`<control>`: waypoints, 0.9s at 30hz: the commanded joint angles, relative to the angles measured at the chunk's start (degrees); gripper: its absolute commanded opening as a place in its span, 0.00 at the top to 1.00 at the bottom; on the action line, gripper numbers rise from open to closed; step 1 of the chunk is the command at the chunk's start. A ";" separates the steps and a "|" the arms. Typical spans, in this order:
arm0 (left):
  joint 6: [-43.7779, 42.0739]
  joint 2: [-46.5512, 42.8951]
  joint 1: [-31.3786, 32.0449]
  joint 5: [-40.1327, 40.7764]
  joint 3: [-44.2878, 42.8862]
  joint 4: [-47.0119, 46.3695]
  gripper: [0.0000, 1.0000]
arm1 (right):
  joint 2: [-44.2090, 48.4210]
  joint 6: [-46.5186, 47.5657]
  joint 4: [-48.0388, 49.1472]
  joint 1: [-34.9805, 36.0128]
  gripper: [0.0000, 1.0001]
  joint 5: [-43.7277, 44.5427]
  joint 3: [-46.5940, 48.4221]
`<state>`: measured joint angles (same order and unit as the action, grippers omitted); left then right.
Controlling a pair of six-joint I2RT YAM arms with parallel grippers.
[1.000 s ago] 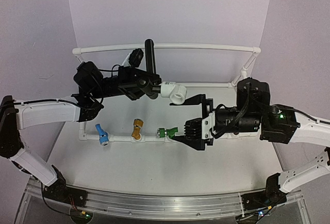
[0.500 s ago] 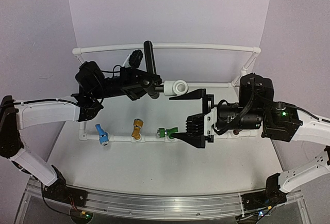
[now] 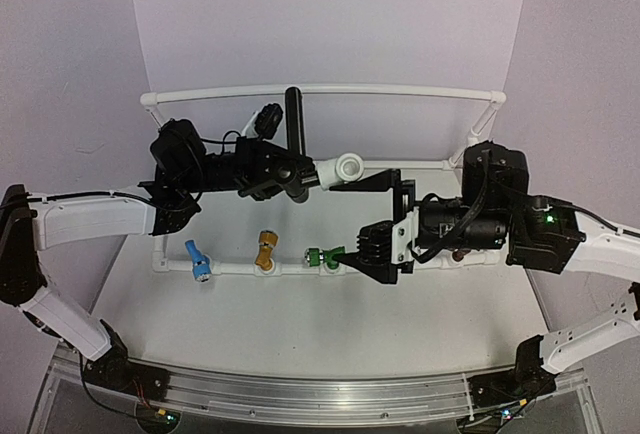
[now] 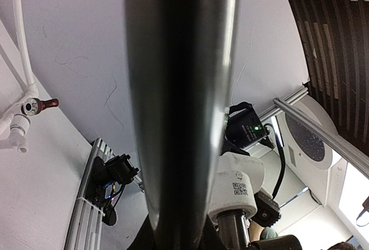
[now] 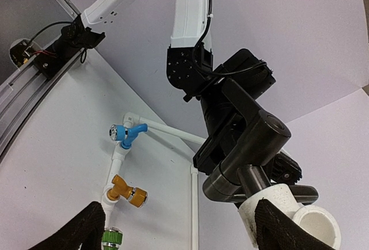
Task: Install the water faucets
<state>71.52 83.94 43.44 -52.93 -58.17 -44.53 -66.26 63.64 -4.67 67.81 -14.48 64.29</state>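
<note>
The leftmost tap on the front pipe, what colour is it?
That tap is blue, clearest in the right wrist view.

Flat white table top (image 3: 300, 324) with a white plastic pipe frame (image 3: 232, 268) sitting on it. The frame's front pipe carries five small fittings in a row: blue plastic tap (image 3: 196, 261) left, orange-yellow tap (image 3: 264, 251) next, green tap (image 3: 322, 255) middle, then a white tap, dark red tap right. A grooved aluminium rail (image 3: 300, 394) runs along the near edge.

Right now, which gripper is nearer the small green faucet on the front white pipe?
Right. The right gripper, open, sits beside the green faucet, one finger nearly at it; the left gripper is farther back, shut on the dark grey-black lever faucet.
</note>
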 commanded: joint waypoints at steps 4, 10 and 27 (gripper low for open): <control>-3.86 -2.72 0.32 -3.35 -2.08 3.13 1.00 | 0.29 2.61 3.92 -0.45 0.14 -0.74 4.44; -5.08 -3.75 0.33 -4.84 -2.25 4.13 1.00 | -1.01 5.04 3.55 -0.54 0.16 0.41 4.21; -25.09 -7.10 0.42 -9.56 -7.83 28.93 1.00 | -3.52 -10.77 -2.90 -4.43 0.57 -5.53 7.79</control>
<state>56.65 80.88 43.64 -61.41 -60.22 -23.87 -69.54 62.99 -6.08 64.10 -16.77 68.27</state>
